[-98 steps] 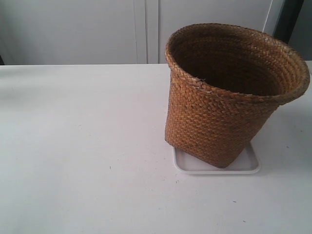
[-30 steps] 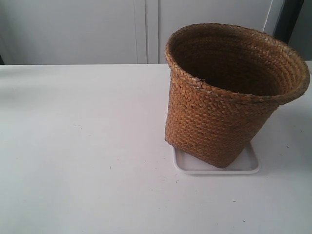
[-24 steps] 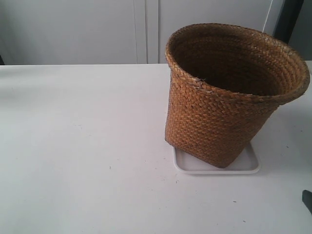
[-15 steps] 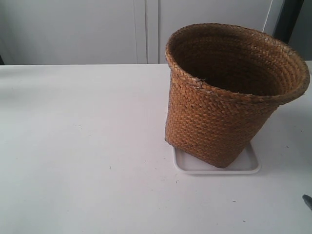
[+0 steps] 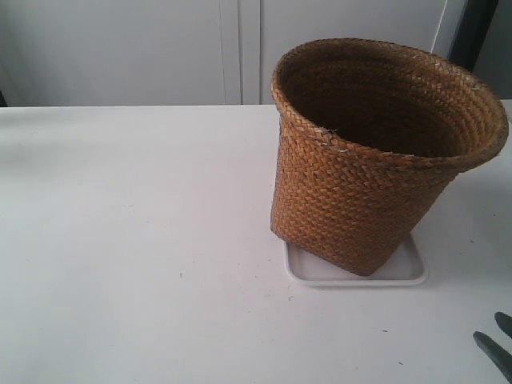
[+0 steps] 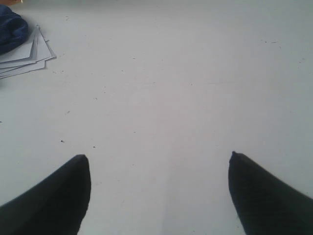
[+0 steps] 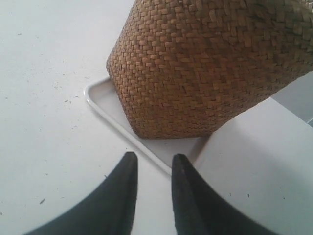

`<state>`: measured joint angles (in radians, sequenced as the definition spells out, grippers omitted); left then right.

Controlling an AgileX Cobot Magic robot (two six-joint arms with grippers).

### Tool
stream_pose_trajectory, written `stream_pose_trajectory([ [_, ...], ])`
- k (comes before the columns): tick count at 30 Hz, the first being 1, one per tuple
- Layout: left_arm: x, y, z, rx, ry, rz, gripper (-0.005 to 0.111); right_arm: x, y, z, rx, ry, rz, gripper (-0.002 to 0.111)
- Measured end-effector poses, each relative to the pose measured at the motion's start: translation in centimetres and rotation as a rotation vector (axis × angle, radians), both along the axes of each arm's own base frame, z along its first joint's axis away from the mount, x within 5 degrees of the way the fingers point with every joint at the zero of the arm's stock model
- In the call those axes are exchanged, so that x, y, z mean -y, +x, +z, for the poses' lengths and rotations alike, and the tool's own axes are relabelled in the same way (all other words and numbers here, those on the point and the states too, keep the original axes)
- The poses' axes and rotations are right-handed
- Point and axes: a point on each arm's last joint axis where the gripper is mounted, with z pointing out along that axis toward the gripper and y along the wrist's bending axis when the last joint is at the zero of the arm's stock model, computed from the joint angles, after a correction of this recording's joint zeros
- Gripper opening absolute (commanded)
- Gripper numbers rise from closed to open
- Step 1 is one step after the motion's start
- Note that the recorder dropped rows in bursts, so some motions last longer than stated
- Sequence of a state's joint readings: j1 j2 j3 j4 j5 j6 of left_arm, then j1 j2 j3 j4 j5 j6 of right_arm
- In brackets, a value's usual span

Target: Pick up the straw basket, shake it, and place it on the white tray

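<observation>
On white tray (image 5: 310, 272), straw basket (image 5: 352, 200) hiding most of it

Coarse, matt brown woven straw for the straw basket (image 5: 352, 200); smooth, faintly glossy white plastic for the white tray (image 5: 405, 270); smooth matt white on the desk (image 5: 144, 240); matt black on the right hand (image 7: 154, 155).

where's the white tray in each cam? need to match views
Exterior: lower right of centre, white tray under the basket.
Left wrist: not in it.
Right wrist: tray under the basket, just beyond the right gripper.
Shared landmark: the basket, in exterior and right wrist views.
</observation>
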<state>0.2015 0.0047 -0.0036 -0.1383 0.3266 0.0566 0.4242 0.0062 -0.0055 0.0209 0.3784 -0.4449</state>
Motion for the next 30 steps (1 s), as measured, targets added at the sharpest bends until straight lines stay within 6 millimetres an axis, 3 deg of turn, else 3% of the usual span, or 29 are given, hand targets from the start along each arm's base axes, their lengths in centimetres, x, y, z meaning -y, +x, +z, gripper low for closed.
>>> stream_pose_trajectory([
  [10,0.0,0.0,0.0,0.000,0.000,0.000,0.079,0.0,0.1,0.3,0.026,0.017,-0.001,0.024],
  [20,0.0,0.0,0.0,0.000,0.000,0.002,0.079,-0.2,0.0,0.3,-0.231,0.575,-0.154,0.024],
  [30,0.0,0.0,0.0,0.000,0.000,0.002,0.079,1.5,0.7,0.6,-0.163,0.695,-0.385,0.024],
])
